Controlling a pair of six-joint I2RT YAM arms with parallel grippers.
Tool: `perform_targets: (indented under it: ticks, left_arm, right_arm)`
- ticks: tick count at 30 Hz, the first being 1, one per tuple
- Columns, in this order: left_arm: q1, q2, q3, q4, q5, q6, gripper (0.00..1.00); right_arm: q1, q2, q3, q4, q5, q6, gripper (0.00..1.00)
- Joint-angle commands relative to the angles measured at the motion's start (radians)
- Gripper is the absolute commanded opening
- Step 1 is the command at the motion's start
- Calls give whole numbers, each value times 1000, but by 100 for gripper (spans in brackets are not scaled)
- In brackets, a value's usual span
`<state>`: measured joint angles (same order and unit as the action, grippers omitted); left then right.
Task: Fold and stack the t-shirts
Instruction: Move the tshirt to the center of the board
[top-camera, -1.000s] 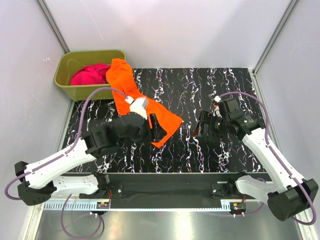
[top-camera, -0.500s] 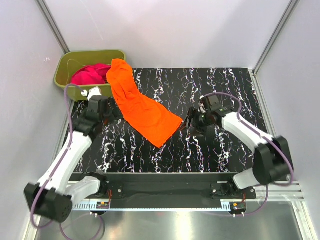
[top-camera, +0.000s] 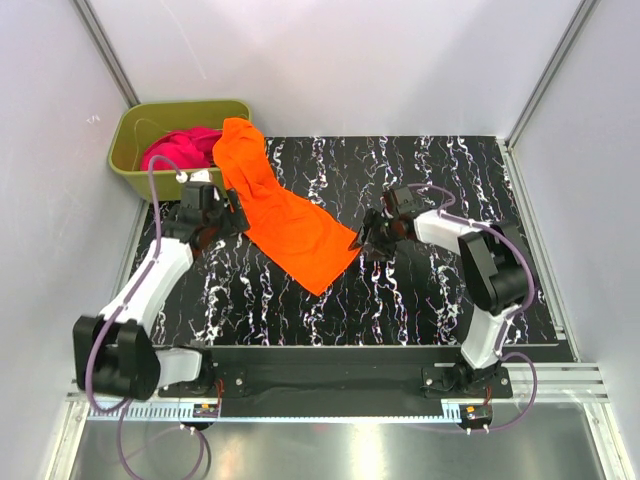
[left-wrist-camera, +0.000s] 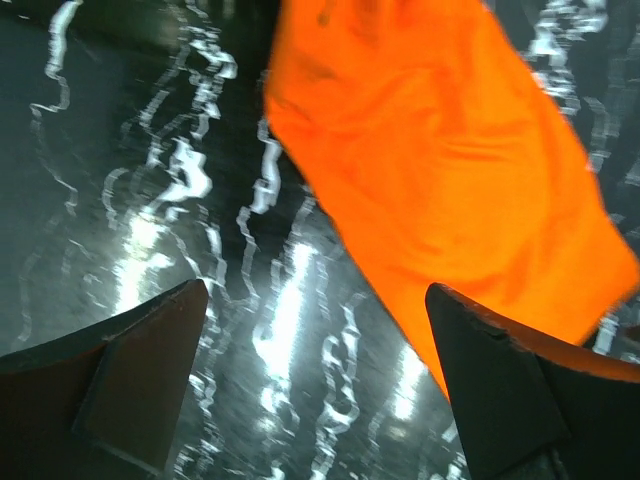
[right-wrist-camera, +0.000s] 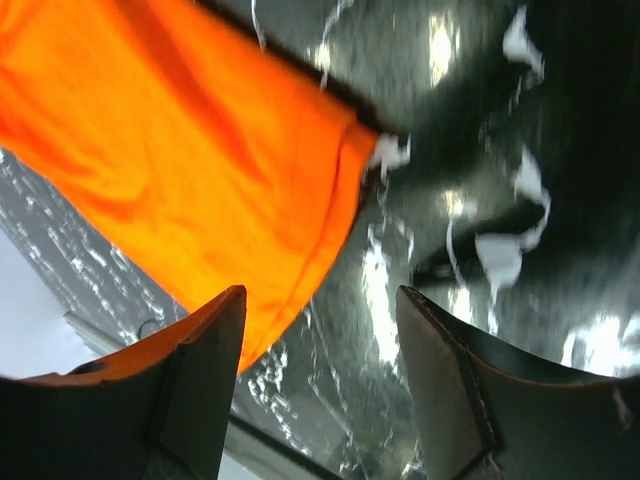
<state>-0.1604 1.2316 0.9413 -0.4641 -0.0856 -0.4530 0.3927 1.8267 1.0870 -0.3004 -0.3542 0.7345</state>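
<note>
The orange t-shirt (top-camera: 285, 215) lies stretched from the tub's rim down across the marbled table, its lower corner near the middle. It fills the upper right of the left wrist view (left-wrist-camera: 450, 150) and the upper left of the right wrist view (right-wrist-camera: 170, 150). The magenta-pink t-shirt (top-camera: 175, 148) is bunched inside the olive-green tub (top-camera: 130, 125). My left gripper (top-camera: 232, 220) is open and empty, just left of the orange shirt's left edge. My right gripper (top-camera: 362, 243) is open and empty, right at the shirt's right corner.
The black marbled table (top-camera: 440, 180) ends at a black rail (top-camera: 330, 360) in front of the arm bases. Pale walls enclose the left, back and right. The tub stands at the back left corner, on the marbled surface.
My left arm swung from over the shirt's middle back to its left edge near the tub. My right gripper moved left up to the shirt's right corner. The shirt lies uncovered.
</note>
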Motion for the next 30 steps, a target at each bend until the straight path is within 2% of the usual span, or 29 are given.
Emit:
perform_targets:
  ticks: [1,4,10,15,17,18,19,20,21,23,24,25,26,30]
  left_arm:
    - [44,83,45,105,-3,82,98]
    - [56,170,45,198,24,108,97]
    - [76,281,67,414,55,174,88]
    - [78,400,86,569,61,198,77]
    - [78,446,97,616,53,197,74]
    - [82,465,123,610,60,194,67]
    - [81,476,140,607,58,197,65]
    - [81,482,161,605,64,183,60]
    - [81,474,172,570,70,172,57]
    - [78,404,165,542,76,137,57]
    - [78,373,153,521,79,122,66]
    - [73,303,134,469,114,97,68]
    - [65,302,128,426,115,94,68]
    - [32,87,97,283,98,65,64]
  right_arm:
    - [-9,51,76,38,31,-60,68]
    - [-11,101,111,30,32,-79,67]
    - [-11,164,155,33,40,-92,65]
    - [-11,207,203,35,60,-67,55]
    - [-11,227,218,38,67,-55,43]
    - [-11,233,234,38,73,-53,35]
    - [-11,241,240,38,80,-49,15]
    - [-11,238,244,40,84,-49,3]
    - [-11,233,249,38,87,-46,0]
    - [-11,183,255,37,92,-58,0]
    - [-11,118,255,18,103,-58,0]
    - [-11,41,264,-3,107,-72,0]
    - [-9,40,277,-15,107,-79,0]
    - [-9,-142,407,-81,103,-112,0]
